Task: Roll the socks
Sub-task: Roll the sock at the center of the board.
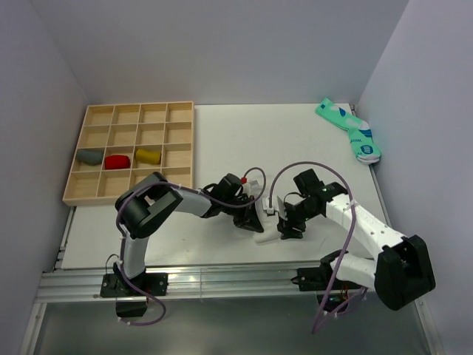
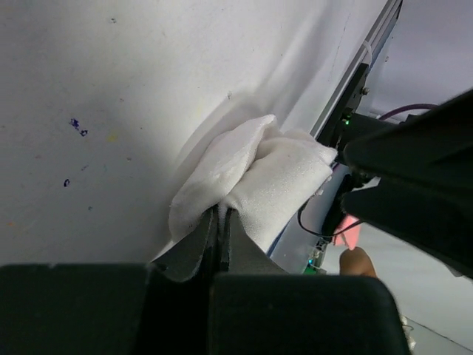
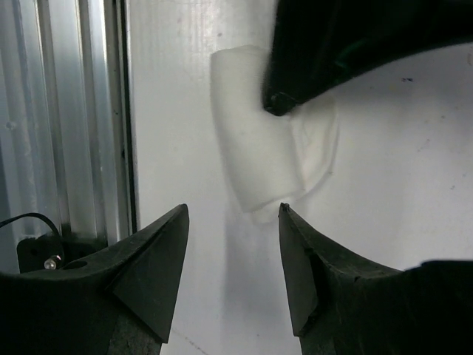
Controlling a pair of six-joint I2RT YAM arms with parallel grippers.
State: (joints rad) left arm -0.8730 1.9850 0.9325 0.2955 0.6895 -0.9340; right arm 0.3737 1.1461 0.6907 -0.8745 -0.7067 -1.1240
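White tabletop [image 1: 244, 140] fills the cell, closed in by pale grey walls [image 1: 222, 44], with a ribbed aluminium rail [image 1: 222, 277] along its near edge. Nearest us, at 6 o'clock just past that rail, we see the white sock [image 1: 267, 238] lying folded on the surface. Our left gripper [image 2: 222, 216] is clenched on its fabric edge, jaws pressed together, and from the right wrist it blocks the sock's far corner. Our right gripper [image 3: 234, 214] sits just beside the sock at its 3 o'clock side, jaws spread and holding nothing. Farther off, at 10 o'clock, we find a wooden compartment tray [image 1: 192, 148] holding a grey bundle [image 1: 91, 156], a red bundle [image 1: 117, 161] and the mustard-yellow sock [image 1: 148, 156], rolled, in neighbouring cells of one row. At 1 o'clock, by the right wall, lie teal patterned socks [image 1: 349, 132].
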